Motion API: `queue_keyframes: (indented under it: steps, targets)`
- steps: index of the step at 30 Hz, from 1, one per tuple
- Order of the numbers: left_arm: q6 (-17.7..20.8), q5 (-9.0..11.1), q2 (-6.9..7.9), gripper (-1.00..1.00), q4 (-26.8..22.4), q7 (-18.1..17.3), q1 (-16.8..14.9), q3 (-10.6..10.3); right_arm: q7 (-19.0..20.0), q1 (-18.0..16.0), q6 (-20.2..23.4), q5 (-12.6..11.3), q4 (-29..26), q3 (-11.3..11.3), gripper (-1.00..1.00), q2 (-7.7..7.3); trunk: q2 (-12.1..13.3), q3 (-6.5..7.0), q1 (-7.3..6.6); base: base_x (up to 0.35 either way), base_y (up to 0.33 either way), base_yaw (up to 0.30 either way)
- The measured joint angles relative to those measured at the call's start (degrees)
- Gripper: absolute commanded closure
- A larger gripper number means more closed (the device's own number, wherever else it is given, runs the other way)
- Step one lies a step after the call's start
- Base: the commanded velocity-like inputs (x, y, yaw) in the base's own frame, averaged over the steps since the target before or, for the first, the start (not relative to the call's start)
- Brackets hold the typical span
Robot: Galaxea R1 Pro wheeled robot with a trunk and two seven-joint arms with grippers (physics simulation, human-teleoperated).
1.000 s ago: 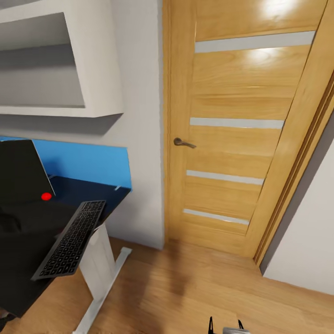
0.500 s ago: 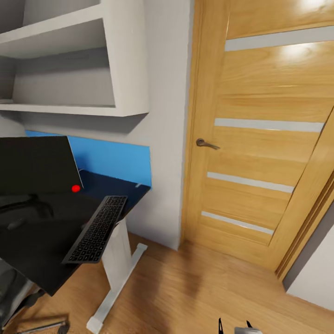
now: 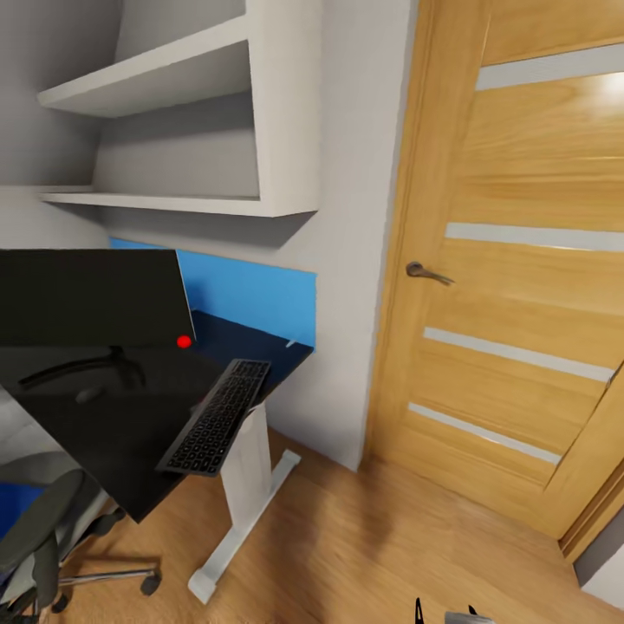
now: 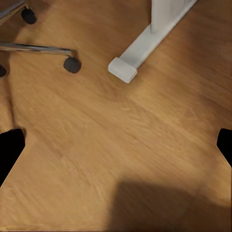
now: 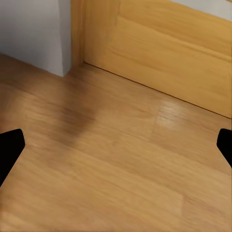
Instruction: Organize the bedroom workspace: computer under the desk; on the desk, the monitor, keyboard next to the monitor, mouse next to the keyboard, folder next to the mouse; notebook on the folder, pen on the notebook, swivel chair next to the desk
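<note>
The black monitor (image 3: 87, 295) stands on the black-topped desk (image 3: 130, 451), its red dot at the lower right corner. To its right lies the keyboard (image 3: 217, 418), with its near end hanging over the desk's edge by the white leg (image 3: 247, 485). The grey swivel chair (image 3: 35, 529) shows at the lower left, and a bright blue patch (image 3: 10, 507) on its seat may be the folder. My left gripper (image 4: 116, 147) is open over bare floor near the desk's foot (image 4: 123, 69) and a chair castor (image 4: 72, 64). My right gripper (image 5: 116, 147) is open above the floor. The computer, mouse, notebook and pen are out of view.
White wall shelves (image 3: 173, 130) hang above the desk, with a blue panel (image 3: 251, 299) behind it. A closed wooden door (image 3: 520, 260) with a lever handle (image 3: 426, 273) fills the right. Wooden floor (image 3: 364, 546) lies between desk and door.
The camera has turned left, so the whole scene has slid right. The swivel chair has come into view. Monitor and keyboard have not moved on the desk.
</note>
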Motion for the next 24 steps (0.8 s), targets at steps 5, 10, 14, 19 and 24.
queue_keyframes:
  steps: [5, 10, 14, 19, 24]
  targets:
    - [0.05, 0.02, 0.0, -1.0, 0.01, -0.01, -0.01, 0.0, -0.04, -0.01, 0.42, -0.02, 0.03, 0.16, -1.0, 0.59, 0.0, 0.0, 0.0, 0.0, -0.267, 0.281]
    - [0.05, 0.0, 0.0, -1.0, 0.01, 0.0, 0.0, 0.0, -0.16, -0.01, 0.46, 0.02, 0.07, 0.21, -1.0, 1.43, 0.0, 0.0, 0.0, 0.0, -0.102, 0.281]
    - [0.05, -0.01, 0.0, -1.0, 0.01, 0.0, 0.0, -0.01, -0.34, -0.01, 0.15, 0.42, 0.12, 0.6, -1.0, 2.73, 0.0, 0.0, 0.0, 0.0, -0.022, 0.281]
    - [0.05, -0.01, 0.0, -1.0, 0.0, 0.0, 0.0, 0.0, -0.78, -0.01, 0.04, 0.41, 0.18, 0.46, -1.0, 4.43, 0.0, 0.0, 0.0, 0.0, -0.003, 0.282]
    - [0.05, -0.01, 0.0, -1.0, 0.0, 0.0, 0.0, 0.0, -2.36, -0.01, 0.01, 0.46, 0.18, 0.51, -1.0, 4.84, 0.0, 0.0, 0.0, 0.0, -0.001, 0.282]
